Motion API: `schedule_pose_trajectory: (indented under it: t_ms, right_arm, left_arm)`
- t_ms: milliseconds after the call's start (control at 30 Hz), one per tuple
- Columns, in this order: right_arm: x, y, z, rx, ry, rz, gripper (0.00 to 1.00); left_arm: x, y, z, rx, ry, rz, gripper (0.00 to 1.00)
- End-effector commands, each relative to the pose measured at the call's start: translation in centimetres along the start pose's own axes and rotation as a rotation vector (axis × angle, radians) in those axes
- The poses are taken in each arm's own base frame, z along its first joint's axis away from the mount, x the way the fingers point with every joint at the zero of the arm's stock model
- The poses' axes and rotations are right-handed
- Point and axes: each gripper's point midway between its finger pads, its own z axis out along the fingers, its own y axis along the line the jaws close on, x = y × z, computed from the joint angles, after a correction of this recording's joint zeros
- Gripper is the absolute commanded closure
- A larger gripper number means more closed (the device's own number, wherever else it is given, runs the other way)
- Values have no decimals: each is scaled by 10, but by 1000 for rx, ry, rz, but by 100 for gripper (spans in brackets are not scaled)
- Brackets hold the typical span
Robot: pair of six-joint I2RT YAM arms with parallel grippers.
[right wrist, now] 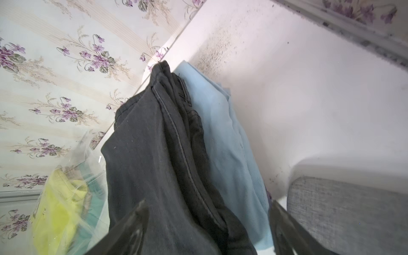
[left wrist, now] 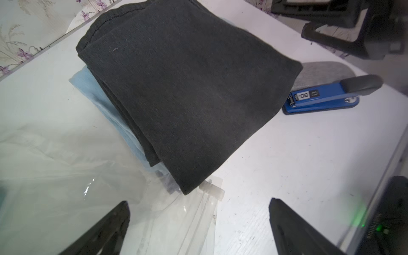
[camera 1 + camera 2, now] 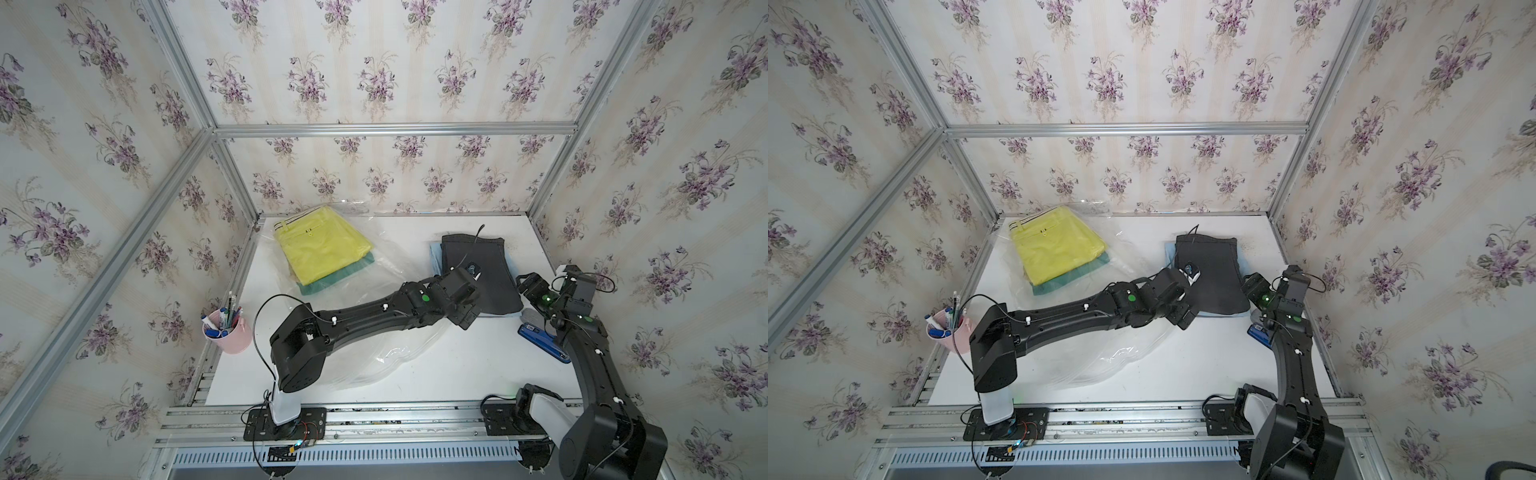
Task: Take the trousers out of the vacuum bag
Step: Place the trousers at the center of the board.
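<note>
The see-through vacuum bag (image 3: 386,266) lies across the left and middle of the table, and its zip strip with the white slider (image 2: 212,191) shows in the left wrist view. Inside it lie yellow-green trousers (image 3: 322,249) on teal green trousers (image 3: 340,276). Outside the bag, at the back right, black trousers (image 3: 478,262) rest on light blue trousers (image 2: 95,88). My left gripper (image 2: 198,207) is open over the zip strip, just short of the black trousers' corner. My right gripper (image 1: 207,216) is open, its fingers either side of the black and light blue trousers' edge.
A pink cup of pens (image 3: 226,328) stands at the table's left edge. A blue stapler (image 3: 540,340) and a grey oval pad (image 2: 326,72) lie close to the stack's front right, beside my right arm. Aluminium frame posts and papered walls enclose the table.
</note>
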Motion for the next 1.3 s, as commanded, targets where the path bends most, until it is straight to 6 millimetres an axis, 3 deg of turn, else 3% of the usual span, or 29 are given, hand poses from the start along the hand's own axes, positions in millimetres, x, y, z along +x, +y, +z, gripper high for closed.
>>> schedule_pose_trajectory:
  t_ms: [0,100,267,600,933,1000,1100,1267]
  right_arm:
    - [-8,11,-1,-38,-1,-58,17]
    - [-7,27,2,-123,25,-67,18]
    - [3,40,11,-178,70,-78,19]
    - [29,30,23,-175,120,-65,21]
    - [48,18,29,-149,145,-57,23]
    - [50,15,31,-132,149,-55,23]
    - [53,9,33,-112,149,-50,24]
    - [54,2,34,-78,146,-48,24]
  left_arm:
    - [-14,-10,-7,156,24,-126,0]
    - [-32,4,-2,197,16,-218,0]
    - [-47,35,29,235,39,-364,0]
    - [-52,96,110,158,49,-473,0]
    - [-56,127,164,186,23,-562,7]
    - [-56,126,170,207,18,-577,13]
    - [-57,126,174,215,8,-585,29]
    - [-58,127,172,210,5,-594,72]
